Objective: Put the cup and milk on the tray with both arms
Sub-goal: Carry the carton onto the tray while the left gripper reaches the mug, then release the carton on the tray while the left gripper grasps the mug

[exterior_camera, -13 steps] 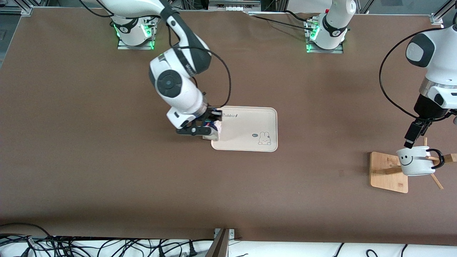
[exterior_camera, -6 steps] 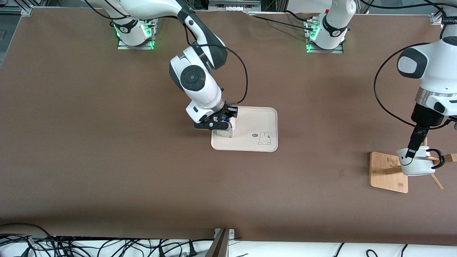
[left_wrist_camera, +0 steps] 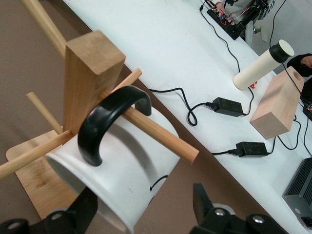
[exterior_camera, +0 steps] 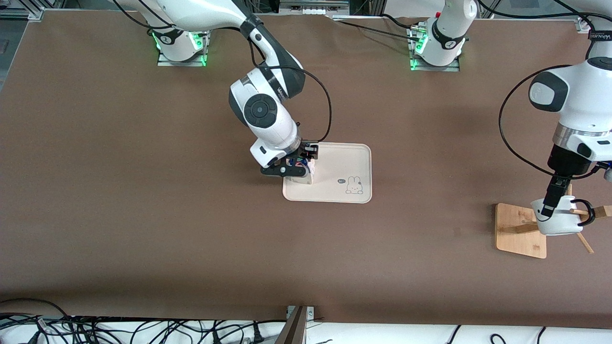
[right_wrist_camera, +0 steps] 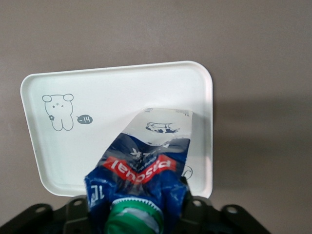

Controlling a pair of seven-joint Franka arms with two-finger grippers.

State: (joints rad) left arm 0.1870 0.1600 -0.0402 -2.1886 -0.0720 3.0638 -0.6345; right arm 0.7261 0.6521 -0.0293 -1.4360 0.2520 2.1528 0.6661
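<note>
While its jaws now open to release the milk (exterior_camera: 302, 173), the right gripper (exterior_camera: 292, 168) has carried it onto the tray (exterior_camera: 345, 156) mid-table; the left gripper (exterior_camera: 550, 206), jaws wide, now straddles the cup (exterior_camera: 558, 223) on the wooden rack (exterior_camera: 520, 234) near the table's left-arm edge

From my console, the right gripper (exterior_camera: 297, 168) hides most of the milk (exterior_camera: 306, 176) and the tray (exterior_camera: 334, 193) script. The left gripper (exterior_camera: 550, 206) covers the cup (exterior_camera: 557, 223) face; the wooden rack (exterior_camera: 519, 231) partly hides beneath.
</note>
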